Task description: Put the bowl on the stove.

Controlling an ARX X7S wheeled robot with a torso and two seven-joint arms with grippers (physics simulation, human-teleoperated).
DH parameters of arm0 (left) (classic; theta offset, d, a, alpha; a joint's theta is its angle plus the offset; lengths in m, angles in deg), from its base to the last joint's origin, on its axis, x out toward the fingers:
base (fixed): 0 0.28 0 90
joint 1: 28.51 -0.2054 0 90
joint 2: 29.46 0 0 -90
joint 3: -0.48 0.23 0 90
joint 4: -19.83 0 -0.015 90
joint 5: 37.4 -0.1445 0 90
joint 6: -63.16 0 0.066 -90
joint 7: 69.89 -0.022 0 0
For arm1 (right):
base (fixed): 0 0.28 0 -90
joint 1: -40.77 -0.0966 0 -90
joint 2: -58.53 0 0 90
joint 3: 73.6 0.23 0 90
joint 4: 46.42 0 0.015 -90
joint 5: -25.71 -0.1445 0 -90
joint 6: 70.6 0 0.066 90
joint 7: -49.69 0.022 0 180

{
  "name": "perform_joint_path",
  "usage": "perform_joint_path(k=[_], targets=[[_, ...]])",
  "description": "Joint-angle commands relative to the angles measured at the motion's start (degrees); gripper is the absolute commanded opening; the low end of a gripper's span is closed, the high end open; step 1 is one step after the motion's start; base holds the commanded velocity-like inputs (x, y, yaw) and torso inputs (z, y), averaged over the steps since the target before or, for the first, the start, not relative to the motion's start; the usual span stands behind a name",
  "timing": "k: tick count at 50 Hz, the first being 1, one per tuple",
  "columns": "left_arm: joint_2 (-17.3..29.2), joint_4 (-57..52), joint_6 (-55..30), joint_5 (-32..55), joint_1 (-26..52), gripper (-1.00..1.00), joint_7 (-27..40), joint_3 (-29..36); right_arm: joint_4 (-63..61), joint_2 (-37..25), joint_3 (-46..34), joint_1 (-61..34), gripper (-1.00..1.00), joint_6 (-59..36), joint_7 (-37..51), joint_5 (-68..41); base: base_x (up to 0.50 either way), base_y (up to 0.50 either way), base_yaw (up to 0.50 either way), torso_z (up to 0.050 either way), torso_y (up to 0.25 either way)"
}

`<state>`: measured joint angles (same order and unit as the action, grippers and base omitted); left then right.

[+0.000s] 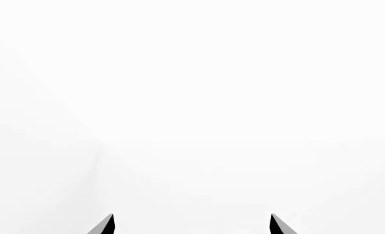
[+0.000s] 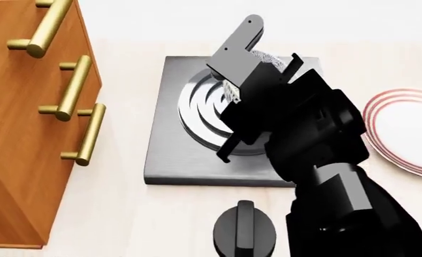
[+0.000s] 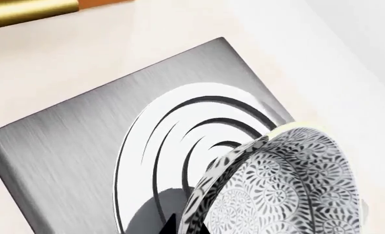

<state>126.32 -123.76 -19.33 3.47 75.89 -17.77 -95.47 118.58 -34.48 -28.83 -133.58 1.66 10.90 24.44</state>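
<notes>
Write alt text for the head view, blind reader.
The right arm's gripper holds a speckled bowl over the ringed burner of a square grey stove on a pale counter. A black knob sits in front of the stove, a red-rimmed white plate to its right, and a wooden drawer unit with brass handles to its left.

I see the stove as the centre of my table: the drawers stand to its left, the plate lies to its right, the knob sits before it, and the bowl hangs tilted over its burner.
</notes>
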Motion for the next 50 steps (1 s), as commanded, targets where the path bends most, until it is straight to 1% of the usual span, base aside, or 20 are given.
perform_joint_path(k=[1, 16, 24, 40, 46, 47, 50], targets=[[-1.11, -0.02, -0.05, -0.46, -0.24, 1.0, -1.3, -1.53, -0.01, 1.24, 1.83, -0.19, -1.0, 0.63, -0.94, 1.11, 0.0, 0.0, 0.0, 0.002, -0.021], [-1.26, -0.08, -0.14, -0.91, -0.24, 1.0, -1.56, -1.46, -0.01, 1.46, 1.98, -0.11, -1.0, 0.64, -1.02, 1.16, 0.0, 0.0, 0.0, 0.0, 0.0], [-1.45, 0.04, -0.3, -1.23, 0.04, 1.0, -1.64, -1.08, -0.01, 1.56, 1.84, -0.04, -1.0, 0.56, -1.17, 1.19, 0.0, 0.0, 0.0, 0.003, -0.22], [-1.91, 0.21, -0.07, -0.83, -0.1, 1.0, -1.59, -1.39, -0.01, 1.66, 1.81, -0.04, -1.0, 0.34, -1.1, 1.12, 0.0, 0.0, 0.0, 0.0, -0.002], [-1.96, 0.16, -0.23, -0.99, -0.11, 1.0, -1.56, -1.35, -0.01, 1.74, 3.76, -0.18, -1.0, 0.75, -0.87, 0.36, 0.0, 0.0, 0.0, 0.0, 0.0], [-1.97, 0.15, -0.18, -0.98, -0.17, 1.0, -1.57, -1.45, -0.01, 1.77, 3.99, -0.25, 1.0, 0.82, -0.96, 0.48, 0.0, 0.0, 0.0, 0.0, 0.0], [-2.02, 0.17, -0.15, -1.0, -0.19, 1.0, -1.65, -1.44, -0.01, 1.81, 5.06, -0.37, 1.0, 0.6, -1.1, 0.45, 0.0, 0.0, 0.0, 0.0, 0.0]])
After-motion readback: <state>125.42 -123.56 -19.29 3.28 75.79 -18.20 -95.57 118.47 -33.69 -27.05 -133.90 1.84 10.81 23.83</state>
